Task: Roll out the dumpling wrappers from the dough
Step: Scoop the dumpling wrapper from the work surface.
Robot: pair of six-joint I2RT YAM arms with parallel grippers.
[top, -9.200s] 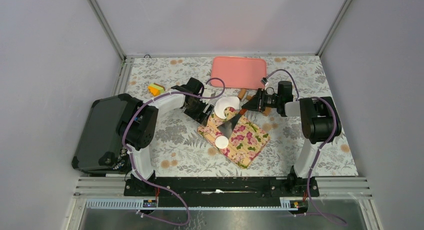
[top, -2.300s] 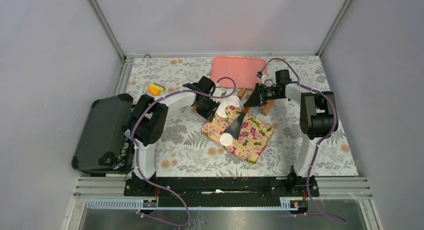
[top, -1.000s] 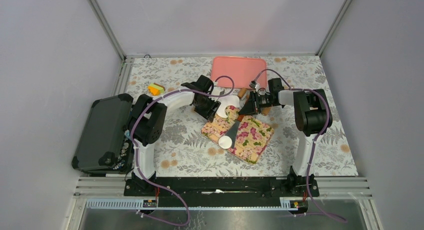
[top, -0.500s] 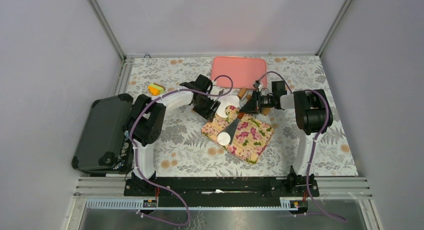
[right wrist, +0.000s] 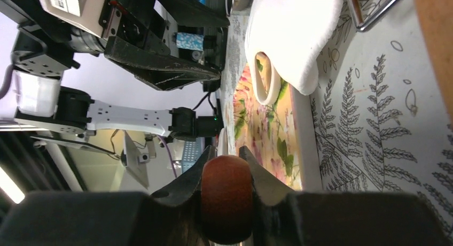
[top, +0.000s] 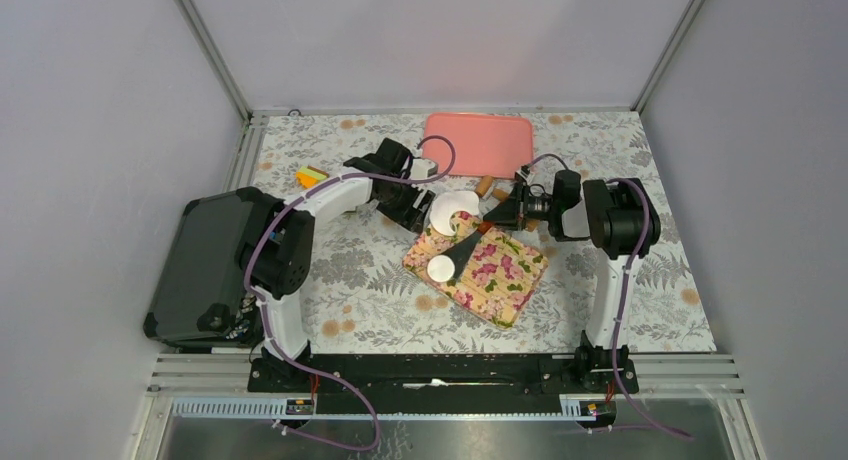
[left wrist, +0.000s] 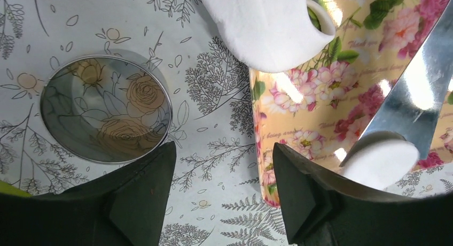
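Note:
The dough (top: 452,208) is a flat white sheet with a round notch, lying at the far corner of the floral board (top: 495,280). It also shows as dough (left wrist: 267,27) and dough (right wrist: 293,37). One round dumpling wrapper (top: 440,268) rests on the metal blade of a spatula (top: 463,247); the left wrist view shows that wrapper (left wrist: 380,160) on the blade (left wrist: 422,93). My right gripper (top: 497,218) is shut on the spatula's brown handle (right wrist: 226,195). My left gripper (left wrist: 221,198) stands open over the cloth beside the board, with the metal ring cutter (left wrist: 106,115) just to its left.
A pink tray (top: 478,143) lies at the back. Brown wooden rolling pin ends (top: 484,185) show behind the right gripper. An orange and green block (top: 312,177) sits at the left. A black case (top: 200,265) stands at the left edge.
The left gripper has opened wider and drawn back left from the dough. The spatula with the wrapper on it has shifted up and left over the board.

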